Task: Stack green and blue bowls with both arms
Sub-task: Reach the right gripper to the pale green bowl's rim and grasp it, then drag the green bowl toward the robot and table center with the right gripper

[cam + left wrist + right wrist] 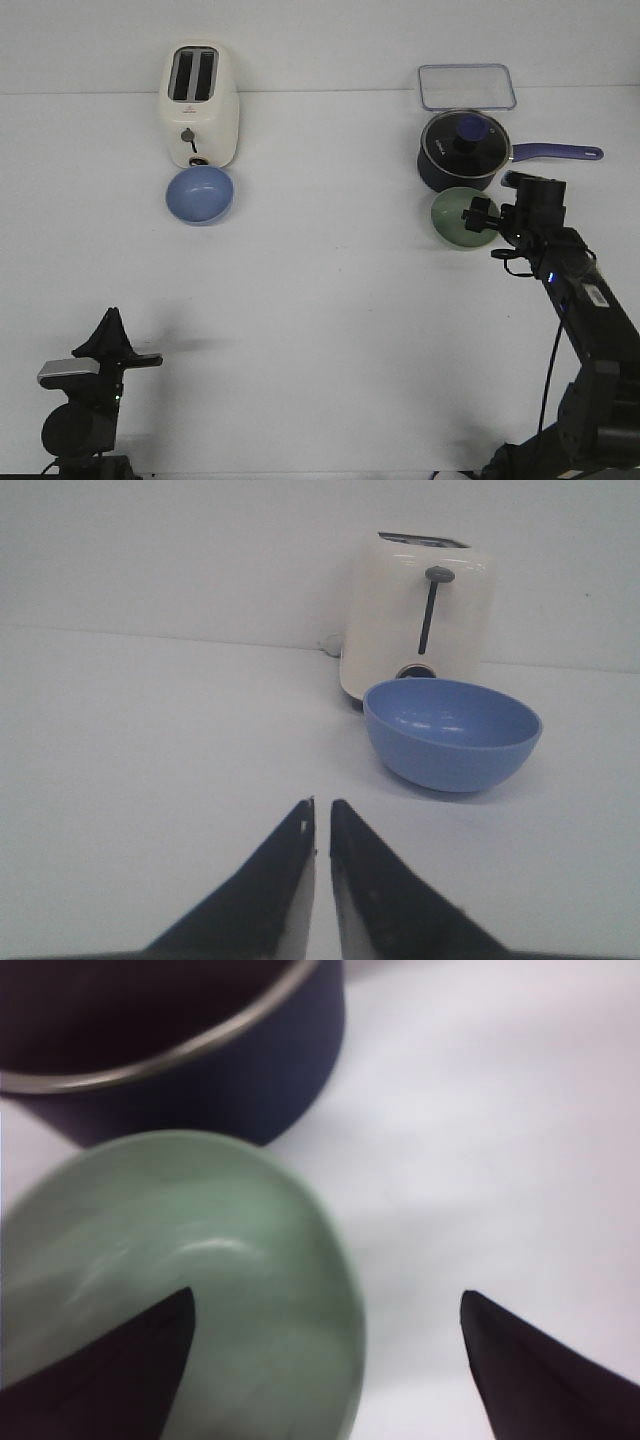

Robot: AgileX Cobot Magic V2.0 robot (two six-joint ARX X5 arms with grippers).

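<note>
The blue bowl (199, 194) stands upright on the table just in front of the white toaster; it also shows in the left wrist view (451, 731). My left gripper (108, 335) is shut and empty (321, 805), low at the near left, well short of the blue bowl. The pale green bowl (459, 218) stands just in front of the navy saucepan and fills the near part of the right wrist view (190, 1280). My right gripper (478, 215) is open (328, 1305) right over the green bowl's rim, one finger over its inside and one outside it.
A white toaster (201, 105) stands at the back left, touching or nearly touching the blue bowl. A navy saucepan (464, 150) with a glass lid and a long handle (556, 153) sits behind the green bowl. A clear lidded box (466, 86) lies behind it.
</note>
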